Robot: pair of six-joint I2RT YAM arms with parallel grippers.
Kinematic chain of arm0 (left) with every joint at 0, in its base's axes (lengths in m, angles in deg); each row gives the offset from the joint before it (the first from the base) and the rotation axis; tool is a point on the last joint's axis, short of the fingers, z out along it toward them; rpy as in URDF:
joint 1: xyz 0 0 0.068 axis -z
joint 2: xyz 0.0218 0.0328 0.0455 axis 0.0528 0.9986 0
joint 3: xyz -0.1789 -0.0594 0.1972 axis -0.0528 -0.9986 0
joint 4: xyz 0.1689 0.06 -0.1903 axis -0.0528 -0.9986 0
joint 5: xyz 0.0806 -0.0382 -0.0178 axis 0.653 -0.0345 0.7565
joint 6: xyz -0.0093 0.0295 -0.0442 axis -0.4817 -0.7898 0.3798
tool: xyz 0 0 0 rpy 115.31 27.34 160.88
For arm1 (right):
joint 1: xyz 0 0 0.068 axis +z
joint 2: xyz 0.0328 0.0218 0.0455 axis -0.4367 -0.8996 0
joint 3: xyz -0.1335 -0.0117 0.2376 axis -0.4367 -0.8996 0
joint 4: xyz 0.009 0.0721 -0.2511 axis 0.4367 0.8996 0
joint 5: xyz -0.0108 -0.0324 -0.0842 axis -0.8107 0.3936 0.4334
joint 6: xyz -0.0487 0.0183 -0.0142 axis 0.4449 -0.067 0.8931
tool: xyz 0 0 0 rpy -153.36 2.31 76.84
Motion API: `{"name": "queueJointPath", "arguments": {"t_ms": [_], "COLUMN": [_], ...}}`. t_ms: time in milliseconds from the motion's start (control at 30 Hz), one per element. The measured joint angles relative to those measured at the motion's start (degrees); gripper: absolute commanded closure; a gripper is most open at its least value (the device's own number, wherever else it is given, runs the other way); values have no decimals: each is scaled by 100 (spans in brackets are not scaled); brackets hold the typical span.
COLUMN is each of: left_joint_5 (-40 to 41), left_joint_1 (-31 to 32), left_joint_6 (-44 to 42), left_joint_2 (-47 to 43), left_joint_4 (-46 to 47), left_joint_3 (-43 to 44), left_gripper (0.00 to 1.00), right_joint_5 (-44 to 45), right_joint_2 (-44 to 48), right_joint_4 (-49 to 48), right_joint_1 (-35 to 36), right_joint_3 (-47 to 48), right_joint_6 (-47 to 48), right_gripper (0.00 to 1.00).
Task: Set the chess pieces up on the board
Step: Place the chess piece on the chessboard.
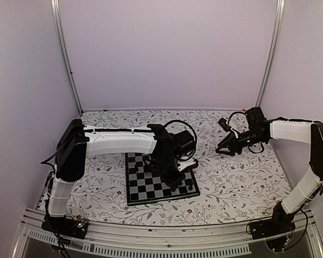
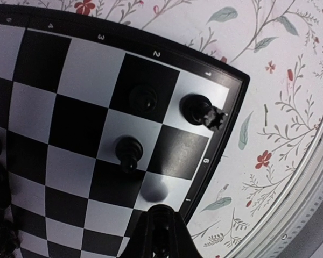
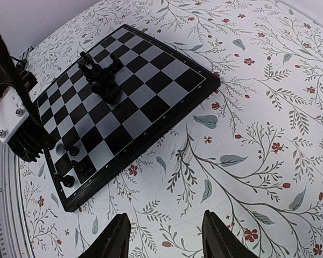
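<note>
Chess pieces [image 3: 102, 79] mostly stand bunched near the middle of the board [image 3: 162, 80], while three corner pieces [image 2: 130, 153] stand apart on squares by its near corner. My left gripper [image 2: 161, 215] hangs over that corner with its fingers drawn close together. A piece is most likely pinched between them. My right gripper [image 3: 167, 236] is about half open and empty above the floral table cover [image 3: 247, 134], well apart from the board. The step in hand, I judge, is filling this corner row. To do it well I should come straight down over the centre of a free square and keep off the three neighbours. I should let go only once the base sits flat, then lift vertically.
</note>
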Motion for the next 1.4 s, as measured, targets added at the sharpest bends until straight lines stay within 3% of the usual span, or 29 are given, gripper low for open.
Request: {"name": "queueJointPath", "arguments": {"t_ms": [833,1400], "left_joint_5": [-39,-96], "left_joint_1": [7,20], "left_joint_6": [22,66], "left_joint_2": [0,-9], "left_joint_4": [317,337], "left_joint_3": [-214,-247], "left_gripper": [94,73], "right_joint_5": [0,2], "right_joint_2": [-11,-61], "right_joint_4": [7,20], "right_joint_1": [0,-2], "right_joint_3": [0,0], "right_joint_6": [9,22], "right_gripper": [51,51]}}
